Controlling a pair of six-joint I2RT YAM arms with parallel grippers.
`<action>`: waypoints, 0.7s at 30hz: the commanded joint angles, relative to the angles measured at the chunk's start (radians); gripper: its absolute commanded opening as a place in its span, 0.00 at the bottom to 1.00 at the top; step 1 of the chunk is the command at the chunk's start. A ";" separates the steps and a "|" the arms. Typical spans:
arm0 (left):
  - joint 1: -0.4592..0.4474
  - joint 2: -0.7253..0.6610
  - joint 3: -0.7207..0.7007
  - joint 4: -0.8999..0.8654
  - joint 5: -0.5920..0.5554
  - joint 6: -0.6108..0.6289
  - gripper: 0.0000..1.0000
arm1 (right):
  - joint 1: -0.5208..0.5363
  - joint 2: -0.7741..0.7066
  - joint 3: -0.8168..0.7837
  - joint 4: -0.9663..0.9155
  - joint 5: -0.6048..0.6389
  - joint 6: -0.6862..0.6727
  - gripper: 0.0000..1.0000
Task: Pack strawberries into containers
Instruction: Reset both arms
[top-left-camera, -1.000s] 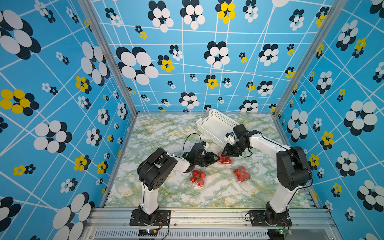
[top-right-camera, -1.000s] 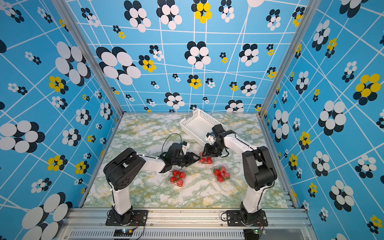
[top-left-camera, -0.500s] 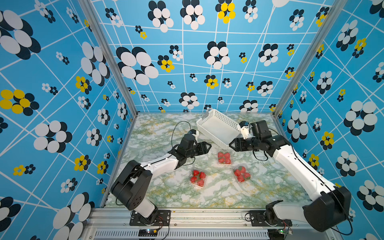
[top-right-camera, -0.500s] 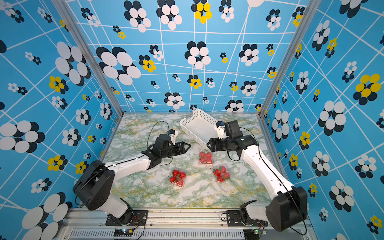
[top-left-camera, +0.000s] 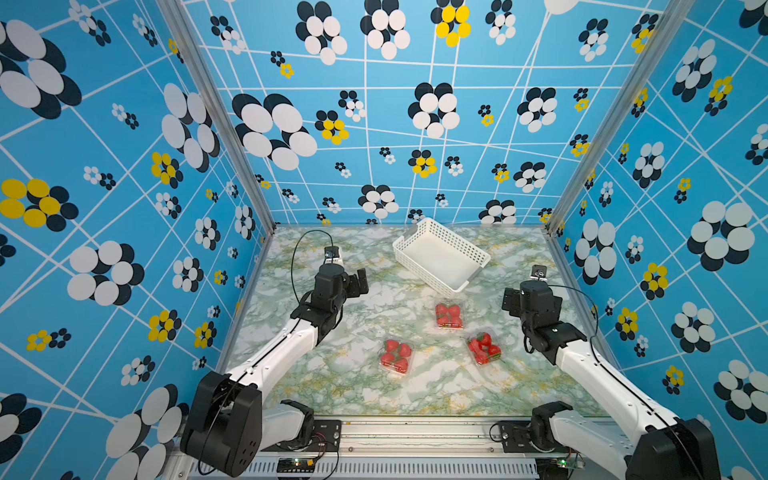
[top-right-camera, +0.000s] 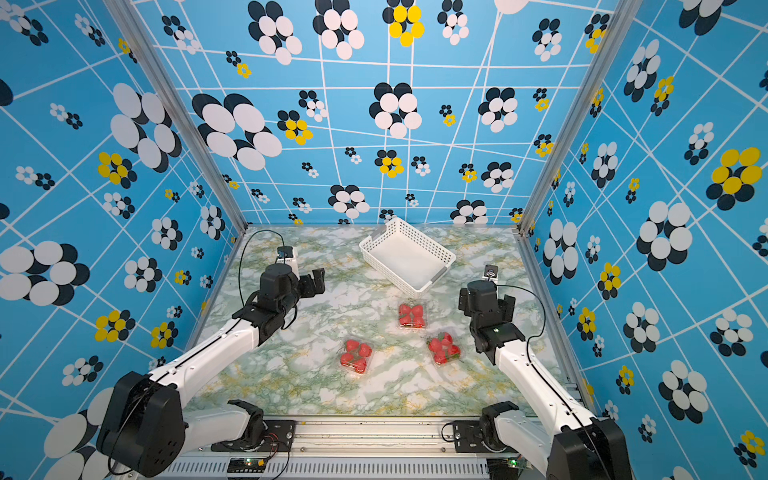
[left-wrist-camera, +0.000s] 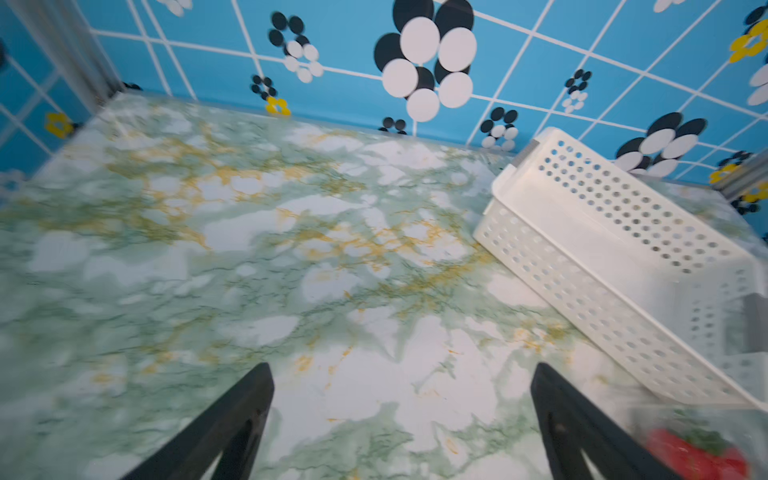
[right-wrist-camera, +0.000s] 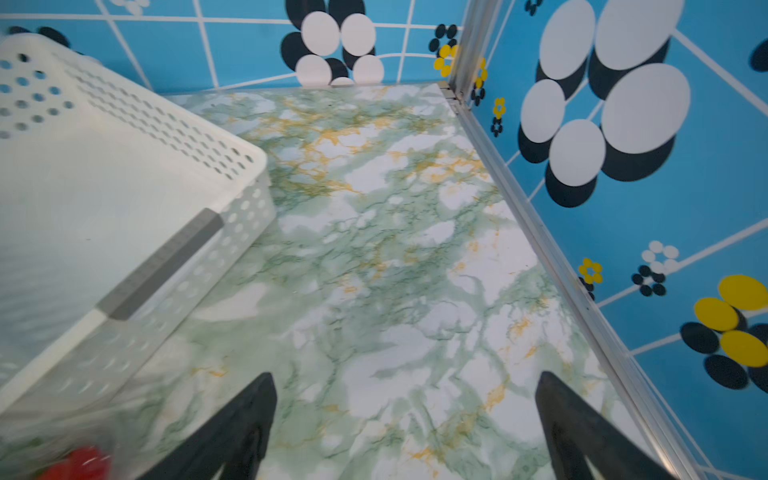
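The strawberries (top-left-camera: 449, 316) are packed in three clear plastic clamshell containers (top-left-camera: 396, 356) on the green-and-white marbled surface (top-left-camera: 332, 382). Each box shows a tight cluster of about four red berries with green caps. One box lies just in front of the near corner of the white perforated basket (top-left-camera: 457, 240); I cannot tell whether they touch. The other two (top-right-camera: 356, 356) (top-right-camera: 444, 348) lie closer to the robot's bases, one toward the left arm and one toward the right. All three are apart from one another. The basket stands skewed at the back of the surface.

The left hand (left-wrist-camera: 402, 368) is raised over the left part of the surface, to the left of the basket and well apart from every box. Its black fingers (left-wrist-camera: 249, 399) are spread wide, with only bare marble between them; it holds nothing. The right hand (right-wrist-camera: 405, 376) hovers on the right side near the wall, beside the end of the basket that carries a grey handle strip (right-wrist-camera: 162, 266). Its fingers (right-wrist-camera: 561, 411) also stand wide apart and hold nothing.

Both wrist pictures are blurred. A red smudge at the edge of each (left-wrist-camera: 698, 453) (right-wrist-camera: 79, 461) is probably the berries in the box nearest the basket.
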 joint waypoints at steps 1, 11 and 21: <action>0.021 -0.024 -0.166 0.327 -0.190 0.217 0.99 | -0.018 0.004 -0.041 0.235 0.104 -0.062 0.99; 0.116 0.015 -0.330 0.563 -0.161 0.356 0.99 | -0.067 0.056 -0.194 0.474 0.040 -0.125 0.99; 0.190 0.258 -0.382 0.840 -0.086 0.319 0.99 | -0.143 0.143 -0.292 0.740 -0.103 -0.125 0.99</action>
